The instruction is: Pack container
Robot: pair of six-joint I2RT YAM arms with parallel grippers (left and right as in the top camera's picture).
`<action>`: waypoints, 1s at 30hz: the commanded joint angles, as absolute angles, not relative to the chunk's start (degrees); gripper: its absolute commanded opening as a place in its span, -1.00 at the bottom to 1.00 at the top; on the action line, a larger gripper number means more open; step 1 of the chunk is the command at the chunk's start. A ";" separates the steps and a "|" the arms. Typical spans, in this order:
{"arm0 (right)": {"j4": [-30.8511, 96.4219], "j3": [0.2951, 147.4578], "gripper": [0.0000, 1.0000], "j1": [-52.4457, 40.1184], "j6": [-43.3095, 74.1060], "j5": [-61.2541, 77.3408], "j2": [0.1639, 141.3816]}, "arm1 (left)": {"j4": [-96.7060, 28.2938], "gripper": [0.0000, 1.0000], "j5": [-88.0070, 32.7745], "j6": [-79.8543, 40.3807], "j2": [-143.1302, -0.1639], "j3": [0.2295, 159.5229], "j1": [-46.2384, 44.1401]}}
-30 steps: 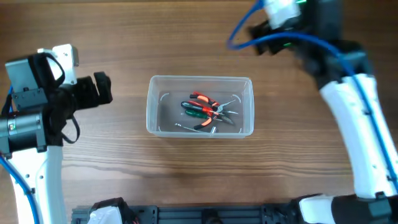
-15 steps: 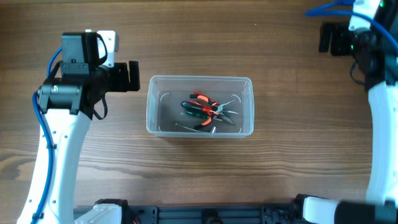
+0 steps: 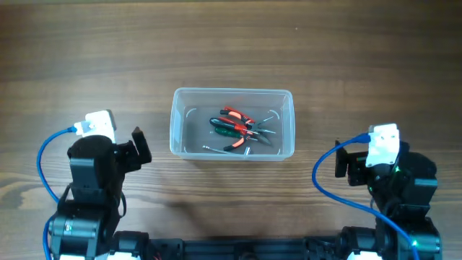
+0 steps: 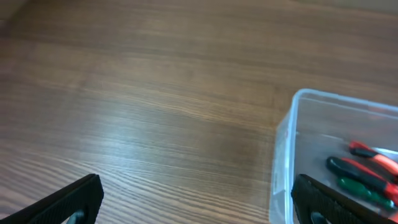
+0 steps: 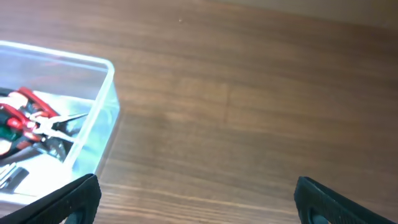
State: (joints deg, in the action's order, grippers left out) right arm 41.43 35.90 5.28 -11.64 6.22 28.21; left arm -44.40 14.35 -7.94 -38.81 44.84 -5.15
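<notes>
The clear plastic container (image 3: 232,94) stands at the middle of the wooden table. Inside lie red-handled pliers (image 3: 238,117), green-handled pliers (image 3: 228,130) and small metal tools. The container also shows at the right of the left wrist view (image 4: 292,124) and at the left of the right wrist view (image 5: 102,106). My left gripper (image 3: 138,148) sits near the front left, open and empty, with bare wood between its fingers (image 4: 199,202). My right gripper (image 3: 339,162) sits near the front right, open and empty over bare wood (image 5: 196,199).
Blue cables loop beside both arms (image 3: 43,159) (image 3: 321,180). A black rail (image 3: 231,253) runs along the front edge of the table. Wooden table surface (image 3: 231,43) lies all around the container.
The right arm has pulled back from the far side of the table, right of the container, and the left arm has moved back a little, left of the container. The container and its tools have not moved.
</notes>
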 commanded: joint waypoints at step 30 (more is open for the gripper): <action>16.05 16.60 0.99 -4.67 -9.78 10.63 0.14 | -43.97 0.99 16.56 -9.89 -39.48 44.23 -5.26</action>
